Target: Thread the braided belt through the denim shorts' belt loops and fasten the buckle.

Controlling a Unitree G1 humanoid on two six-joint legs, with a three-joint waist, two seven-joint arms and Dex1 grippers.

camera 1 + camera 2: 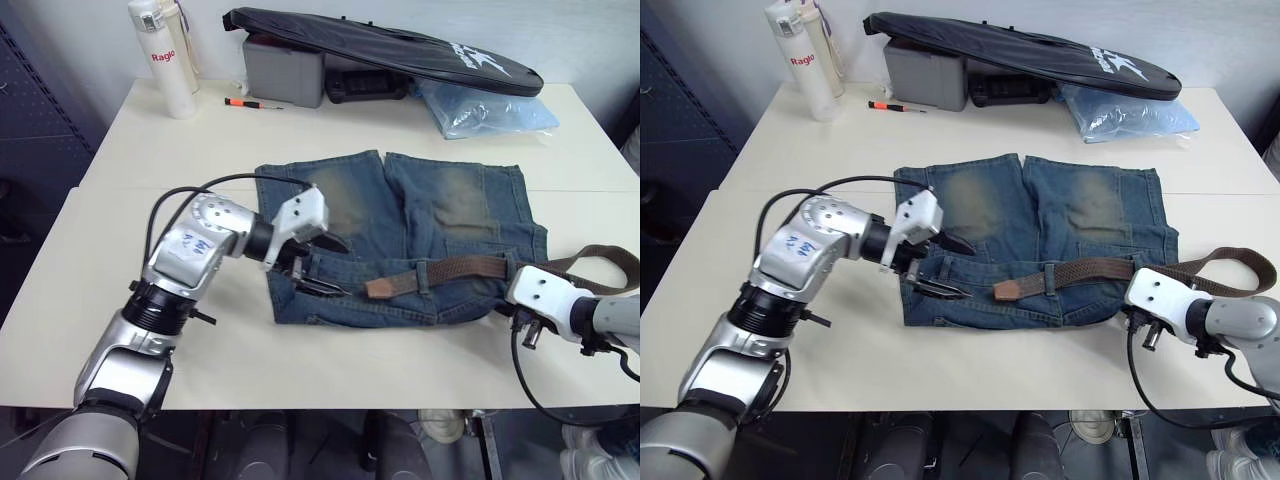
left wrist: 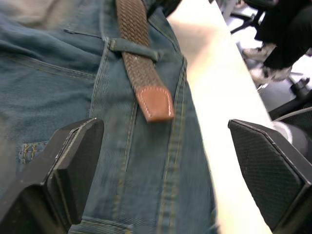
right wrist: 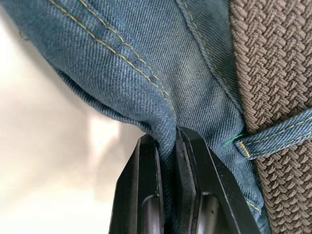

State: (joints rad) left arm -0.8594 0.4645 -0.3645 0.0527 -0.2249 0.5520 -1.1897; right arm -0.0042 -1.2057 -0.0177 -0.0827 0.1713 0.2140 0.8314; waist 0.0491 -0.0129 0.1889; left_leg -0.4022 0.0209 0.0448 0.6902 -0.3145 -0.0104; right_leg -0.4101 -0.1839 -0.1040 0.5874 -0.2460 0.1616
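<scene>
Right gripper [image 3: 168,146] pinches denim shorts [image 1: 400,240]; left gripper [image 2: 165,165] agape.

The denim shorts [image 1: 400,235] lie on the table [image 1: 120,300], and the braided belt [image 1: 450,272] runs along their near waistband, trailing off to their right. Behind the shorts lie a long bag [image 1: 380,45] and a bottle [image 1: 165,55] to its left.

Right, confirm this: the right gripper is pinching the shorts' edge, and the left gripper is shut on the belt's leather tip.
Not quite. The left wrist view shows the left gripper open, with the belt's leather tip lying free on the shorts. The right gripper is indeed pinching the denim edge.
</scene>
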